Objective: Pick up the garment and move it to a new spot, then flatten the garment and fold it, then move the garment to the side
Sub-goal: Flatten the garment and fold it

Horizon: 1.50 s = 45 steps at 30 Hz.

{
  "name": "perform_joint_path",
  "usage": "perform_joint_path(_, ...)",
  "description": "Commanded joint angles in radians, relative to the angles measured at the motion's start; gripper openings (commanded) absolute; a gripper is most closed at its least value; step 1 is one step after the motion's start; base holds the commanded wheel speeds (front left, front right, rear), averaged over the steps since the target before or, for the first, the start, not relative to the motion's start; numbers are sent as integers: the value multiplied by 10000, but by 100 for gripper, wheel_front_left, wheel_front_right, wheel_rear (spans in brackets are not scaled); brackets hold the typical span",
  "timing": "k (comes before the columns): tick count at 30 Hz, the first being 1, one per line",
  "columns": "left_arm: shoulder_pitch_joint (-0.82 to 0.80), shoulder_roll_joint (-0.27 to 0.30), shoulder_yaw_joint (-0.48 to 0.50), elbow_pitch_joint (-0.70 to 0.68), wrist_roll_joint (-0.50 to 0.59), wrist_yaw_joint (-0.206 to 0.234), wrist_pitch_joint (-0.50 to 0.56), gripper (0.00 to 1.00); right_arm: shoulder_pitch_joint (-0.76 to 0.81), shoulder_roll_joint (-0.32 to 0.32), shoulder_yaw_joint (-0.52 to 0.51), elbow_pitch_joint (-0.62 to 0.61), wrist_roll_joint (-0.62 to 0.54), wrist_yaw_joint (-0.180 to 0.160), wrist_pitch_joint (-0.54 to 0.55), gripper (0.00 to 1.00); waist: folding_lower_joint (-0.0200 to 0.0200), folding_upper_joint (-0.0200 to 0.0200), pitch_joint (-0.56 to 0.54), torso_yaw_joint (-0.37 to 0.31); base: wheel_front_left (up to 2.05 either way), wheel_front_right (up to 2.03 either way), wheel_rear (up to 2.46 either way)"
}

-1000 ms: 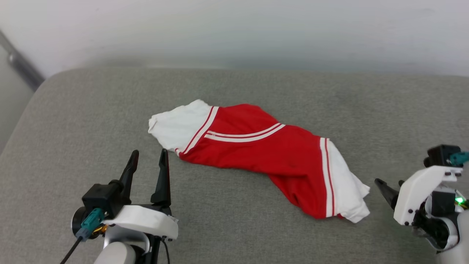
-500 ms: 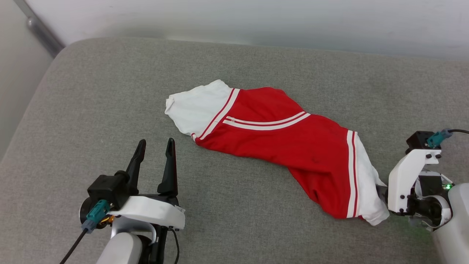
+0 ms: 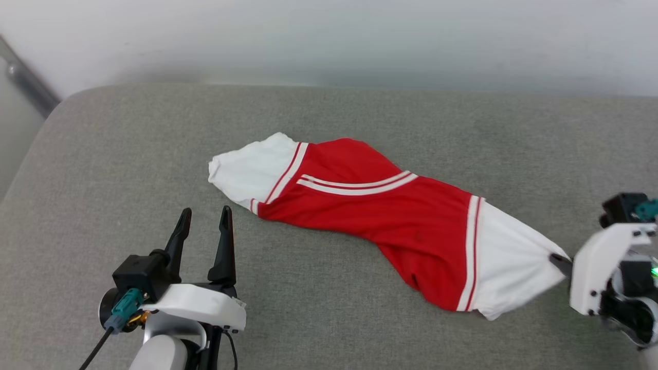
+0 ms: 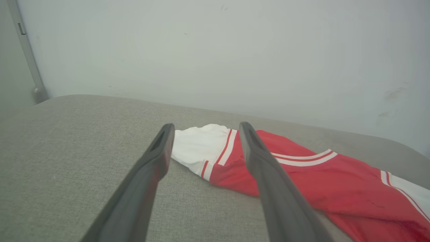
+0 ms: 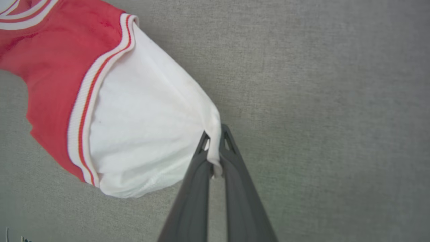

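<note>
One garment [image 3: 390, 221] lying on grey padded surface [image 3: 128, 154] | right gripper [image 5: 214, 134] clamped on its white sleeve edge | left gripper [image 3: 205, 210] fingers apart, empty, near other sleeve

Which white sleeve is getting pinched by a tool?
The white sleeve on the robot's right: the right tool is shut on its edge. The other sleeve lies loose near the open left tool.

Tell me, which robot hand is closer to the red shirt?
Right. The right fingers are shut on a white sleeve of the shirt. The left fingers stand open, apart from its other sleeve.
</note>
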Motion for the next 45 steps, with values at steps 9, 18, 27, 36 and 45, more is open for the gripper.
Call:
perform_joint_path(9, 502, 70, 159, 133, -61, -27, -23, 100, 2767, 386, -2365, -1396, -657, -5, 372, 0, -1, 0, -652, -486, 0, 0, 0)
perform_joint_path(18, 669, 212, 216, 83, -153, 61, 102, 100, 3637, 1488, -2832, -938, -961, -3, -407, 36, -1, 0, -829, -653, 0, 0, 0)
perform_joint_path(27, 910, 460, 354, -118, -235, 268, 359, 100, 3120, 1673, -2547, -1366, -1451, -3, -3926, 100, -1, 0, -1021, -842, 0, 0, 0)
perform_joint_path(36, 624, 816, 517, -296, -515, 416, 1388, 100, 2802, 2130, -1596, -2734, -2080, -3, -6791, 100, -1, 0, -933, -1191, 0, 0, 0)
perform_joint_path(45, -1422, 1592, 251, -149, -901, 93, 4224, 100, 2442, 2199, -660, -4088, -2179, -3, -7000, 100, -1, 0, 23, -1809, 0, 0, 0)
